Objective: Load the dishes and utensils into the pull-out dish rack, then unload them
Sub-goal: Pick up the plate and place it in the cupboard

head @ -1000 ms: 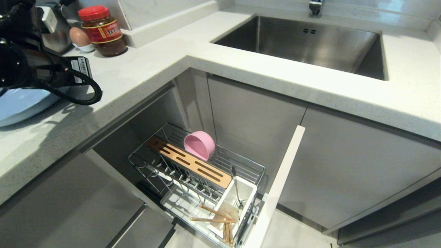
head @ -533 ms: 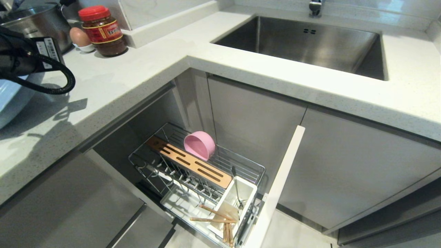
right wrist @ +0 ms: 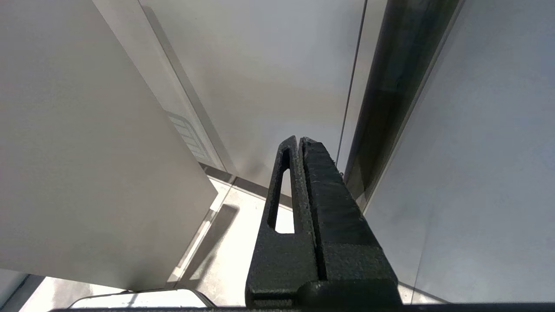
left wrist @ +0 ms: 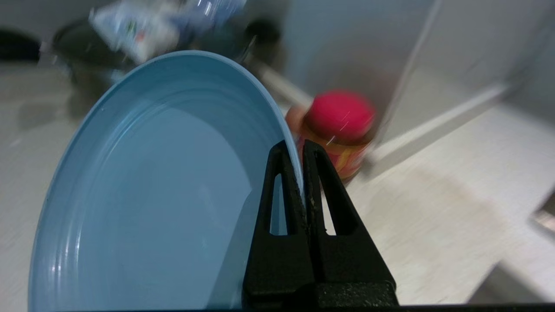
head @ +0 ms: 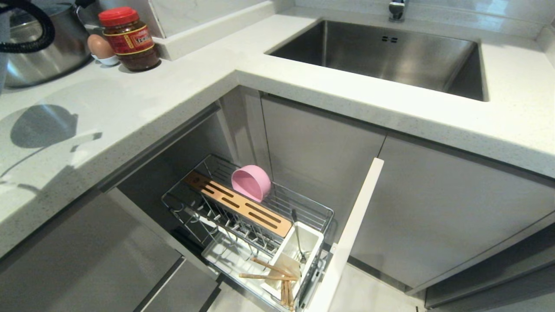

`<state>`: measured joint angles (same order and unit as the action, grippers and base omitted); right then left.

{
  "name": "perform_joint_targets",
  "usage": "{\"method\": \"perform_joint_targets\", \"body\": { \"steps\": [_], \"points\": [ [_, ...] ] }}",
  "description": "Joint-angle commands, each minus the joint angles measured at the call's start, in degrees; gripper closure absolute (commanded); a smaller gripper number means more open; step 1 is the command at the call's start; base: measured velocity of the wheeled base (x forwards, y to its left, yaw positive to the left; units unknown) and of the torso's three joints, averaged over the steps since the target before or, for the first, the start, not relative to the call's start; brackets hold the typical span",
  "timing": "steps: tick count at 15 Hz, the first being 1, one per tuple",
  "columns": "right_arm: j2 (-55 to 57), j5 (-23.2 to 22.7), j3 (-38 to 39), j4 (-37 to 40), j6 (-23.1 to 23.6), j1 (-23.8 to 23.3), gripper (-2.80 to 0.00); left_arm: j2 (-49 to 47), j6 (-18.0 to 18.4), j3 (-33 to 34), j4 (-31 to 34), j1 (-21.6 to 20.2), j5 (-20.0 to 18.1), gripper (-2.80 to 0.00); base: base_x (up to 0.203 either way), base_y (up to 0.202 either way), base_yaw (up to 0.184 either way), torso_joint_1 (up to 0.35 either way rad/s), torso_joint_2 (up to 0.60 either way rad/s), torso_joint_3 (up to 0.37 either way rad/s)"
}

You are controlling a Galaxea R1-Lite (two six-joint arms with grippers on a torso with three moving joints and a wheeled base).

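Left arm and light-blue plate (left wrist: 143,195) now gone from the head view's left edge; only a cable loop remains there.
Left tool (left wrist: 299,149) pinches the plate's rim, tilted above the bench (head: 143,99) near the red-lidded jar (head: 128,38). Right tool (right wrist: 299,141) closed, empty, beside cabinet panels. Pink bowl (head: 250,182), chopsticks (head: 271,273) and metal utensil (head: 297,236) sit in the dish rack (head: 247,225).

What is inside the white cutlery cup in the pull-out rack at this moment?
The white cutlery cup holds a slim silver utensil standing upright and wooden chopsticks lying across its near end, tips sticking out over the drip tray. The cup's bottom is hidden by its walls.
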<state>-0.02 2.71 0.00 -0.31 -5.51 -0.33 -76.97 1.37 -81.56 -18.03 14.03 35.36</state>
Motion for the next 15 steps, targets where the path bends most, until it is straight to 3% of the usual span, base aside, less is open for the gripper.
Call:
{"method": "perform_joint_targets", "body": {
  "steps": [1, 7, 10, 13, 15],
  "points": [
    [-0.2, 0.0, 0.0, 0.0, 0.0, 0.0, 0.00, 1.0, 1.2, 0.3, -7.6, 7.3, 0.2, 0.00, 0.000, 0.000, 0.000, 0.000, 0.00, 0.000],
    [-0.2, 0.0, 0.0, 0.0, 0.0, 0.0, 0.00, -1.8, 1.4, -0.4, -19.0, 35.9, 3.4, 0.00, 0.000, 0.000, 0.000, 0.000, 0.00, 0.000],
    [-0.2, 0.0, 0.0, 0.0, 0.0, 0.0, 0.00, -8.3, 1.3, -0.3, -29.3, 46.8, 7.4, 0.00, 0.000, 0.000, 0.000, 0.000, 0.00, 0.000],
    [-0.2, 0.0, 0.0, 0.0, 0.0, 0.0, 0.00, -11.9, -1.1, 5.2, -36.1, 49.1, 8.7, 0.00, 0.000, 0.000, 0.000, 0.000, 0.00, 0.000],
    [-0.2, 0.0, 0.0, 0.0, 0.0, 0.0, 0.00, -12.5, -7.7, 10.8, -36.8, 49.2, 9.5, 0.00, 0.000, 0.000, 0.000, 0.000, 0.00, 0.000]
  ]
}}
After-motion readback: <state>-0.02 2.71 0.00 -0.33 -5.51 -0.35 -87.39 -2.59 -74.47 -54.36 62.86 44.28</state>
